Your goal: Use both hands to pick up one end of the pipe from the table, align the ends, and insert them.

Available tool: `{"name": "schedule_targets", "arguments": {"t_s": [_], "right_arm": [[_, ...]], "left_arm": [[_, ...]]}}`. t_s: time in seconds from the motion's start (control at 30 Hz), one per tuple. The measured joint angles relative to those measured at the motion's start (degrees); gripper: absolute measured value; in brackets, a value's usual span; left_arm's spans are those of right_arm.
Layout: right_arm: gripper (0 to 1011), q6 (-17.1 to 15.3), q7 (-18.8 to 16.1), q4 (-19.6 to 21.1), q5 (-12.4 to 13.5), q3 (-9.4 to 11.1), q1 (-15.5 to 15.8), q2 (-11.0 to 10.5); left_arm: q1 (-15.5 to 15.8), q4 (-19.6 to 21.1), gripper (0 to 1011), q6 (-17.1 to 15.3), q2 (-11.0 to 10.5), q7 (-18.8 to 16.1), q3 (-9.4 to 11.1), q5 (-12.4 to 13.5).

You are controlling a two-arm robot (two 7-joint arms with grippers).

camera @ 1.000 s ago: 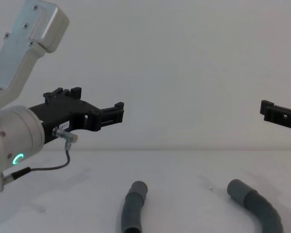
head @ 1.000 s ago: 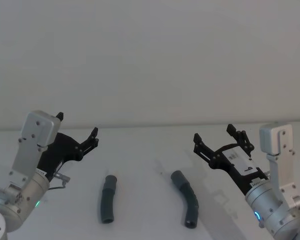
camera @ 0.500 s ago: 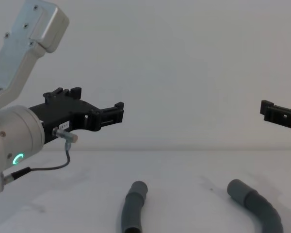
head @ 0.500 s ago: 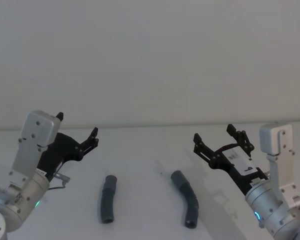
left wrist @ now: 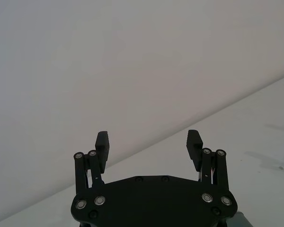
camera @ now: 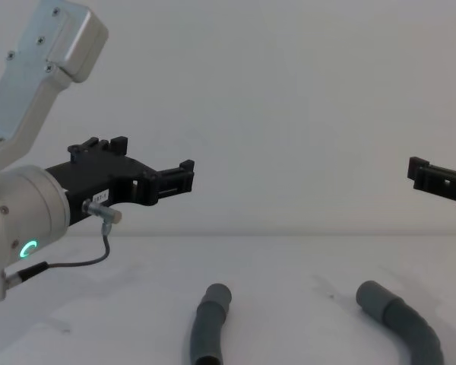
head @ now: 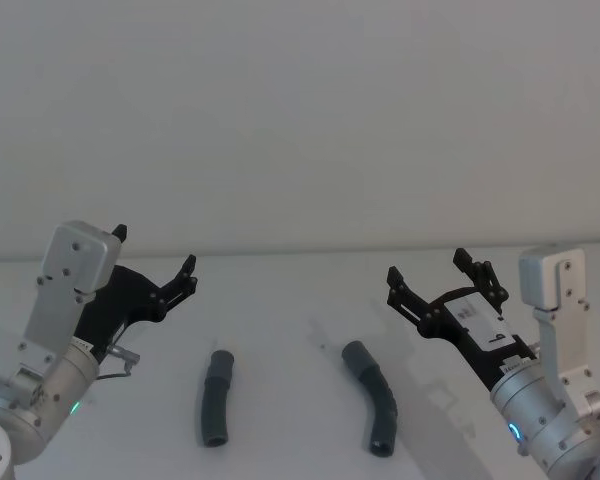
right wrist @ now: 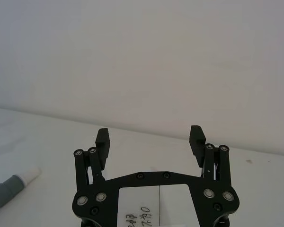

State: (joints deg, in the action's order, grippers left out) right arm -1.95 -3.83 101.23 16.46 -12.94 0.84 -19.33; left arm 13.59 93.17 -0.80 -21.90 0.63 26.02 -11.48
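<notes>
The pipe lies on the white table (head: 290, 300) as two short, dark grey, curved pieces. The left piece (head: 216, 396) (camera: 207, 328) points its far end (camera: 218, 293) away from me. To its right, about a hand's width off, lies the other piece (head: 373, 396) (camera: 404, 325) with its far end (camera: 370, 293); part of it shows in the right wrist view (right wrist: 4, 191). My left gripper (head: 155, 252) (left wrist: 149, 142) (camera: 156, 163) hovers open above and left of the left piece. My right gripper (head: 427, 268) (right wrist: 150, 137) (camera: 433, 179) hovers open above and right of the right piece. Neither holds anything.
A thin grey cable (camera: 76, 262) (head: 120, 362) loops under my left wrist, above the table. A pale wall (head: 300, 120) rises behind the table's far edge.
</notes>
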Motion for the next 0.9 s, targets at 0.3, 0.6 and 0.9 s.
{"name": "schedule_targets", "arguments": {"t_s": [0.3,0.6,0.9], "right_arm": [[1000,0.0,0.0,0.0,0.0,0.0,0.0,0.0],[1000,0.0,0.0,0.0,0.0,0.0,0.0,0.0],[1000,0.0,0.0,0.0,0.0,0.0,0.0,0.0]], "left_arm": [[0.0,0.0,1000,0.0,0.0,0.0,0.0,0.0],[0.0,0.0,1000,0.0,0.0,0.0,0.0,0.0],[0.0,0.0,1000,0.0,0.0,0.0,0.0,0.0]]}}
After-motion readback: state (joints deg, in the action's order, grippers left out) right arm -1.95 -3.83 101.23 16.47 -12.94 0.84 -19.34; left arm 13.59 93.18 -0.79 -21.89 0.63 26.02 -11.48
